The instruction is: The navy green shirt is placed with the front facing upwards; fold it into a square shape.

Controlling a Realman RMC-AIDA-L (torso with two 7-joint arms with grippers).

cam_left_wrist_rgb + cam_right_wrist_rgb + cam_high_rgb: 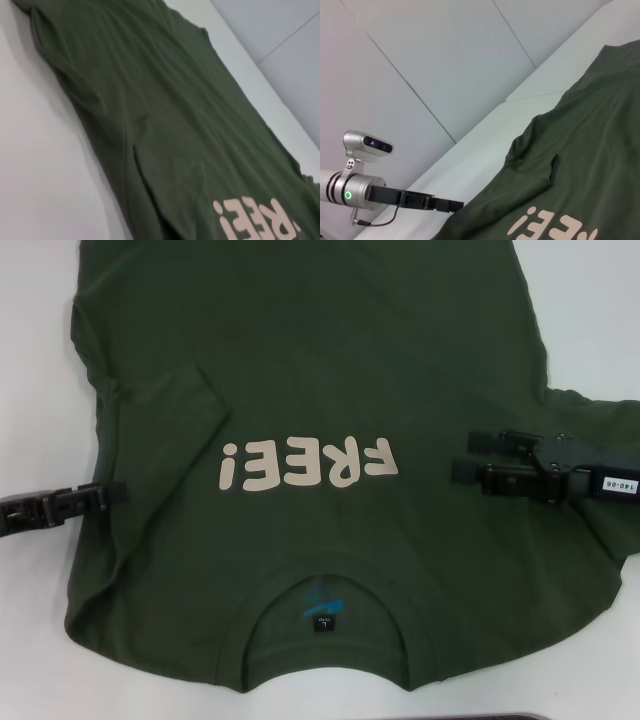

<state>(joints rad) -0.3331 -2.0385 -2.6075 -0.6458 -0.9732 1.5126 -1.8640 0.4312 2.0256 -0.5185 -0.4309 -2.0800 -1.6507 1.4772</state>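
Note:
The dark green shirt [320, 370] lies flat on the white table, front up, with the collar [325, 630] nearest me and the cream "FREE!" lettering [308, 463] upside down. Its left sleeve [165, 405] is folded in over the body, while the right sleeve [595, 425] is spread out. My left gripper [122, 492] is part open, with its tip over the shirt's left edge and no cloth lifted. My right gripper [462, 455] is open, hovering over the shirt's right side beside the lettering. The shirt [175, 125] fills much of the left wrist view. The right wrist view shows the shirt [580, 165] and the left gripper [455, 204].
White table [30, 390] shows on both sides of the shirt and along the near edge. Beyond the table's far edge [485, 120] is a grey panelled floor. A dark strip [540, 717] sits at the very front.

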